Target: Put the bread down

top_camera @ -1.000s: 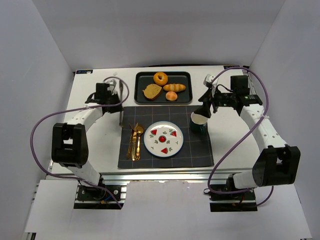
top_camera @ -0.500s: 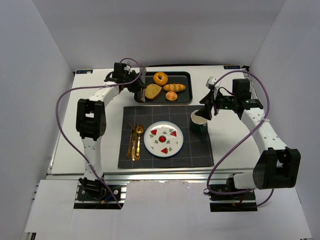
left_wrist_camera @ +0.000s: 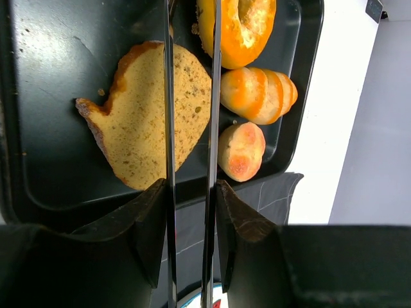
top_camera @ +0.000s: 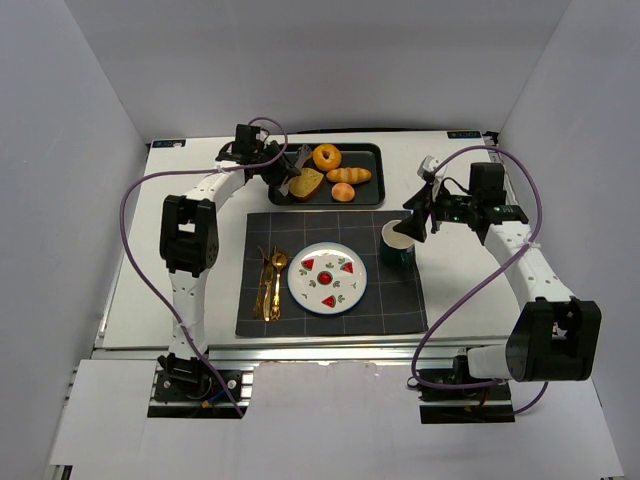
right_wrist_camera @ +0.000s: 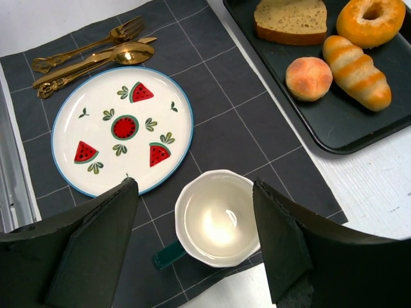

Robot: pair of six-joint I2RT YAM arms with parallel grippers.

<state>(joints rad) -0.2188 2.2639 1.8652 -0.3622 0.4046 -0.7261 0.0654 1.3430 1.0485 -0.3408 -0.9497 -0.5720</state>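
Note:
A slice of bread [left_wrist_camera: 141,122] lies in the black tray [left_wrist_camera: 45,96] beside a bagel [left_wrist_camera: 241,25], a striped roll [left_wrist_camera: 257,95] and a small round bun [left_wrist_camera: 241,151]. My left gripper [left_wrist_camera: 191,186] is partly open, holding metal tongs [left_wrist_camera: 168,96]. Their two blades stand slightly apart, over the right part of the slice. In the top view the left gripper [top_camera: 278,175] hangs at the tray's [top_camera: 365,200] left end, by the slice [top_camera: 306,183]. The watermelon plate [top_camera: 327,278] is bare. My right gripper [top_camera: 412,222] is open above the cup [right_wrist_camera: 218,221], holding nothing.
A dark placemat [top_camera: 400,300] carries the plate, gold cutlery [top_camera: 268,280] on its left and the green-sided cup [top_camera: 398,240] on its right. White walls close in the table on three sides.
My left arm has swung from the table's left side to the tray, carrying the tongs, and the blades have spread a little. The right gripper has barely moved above the cup.

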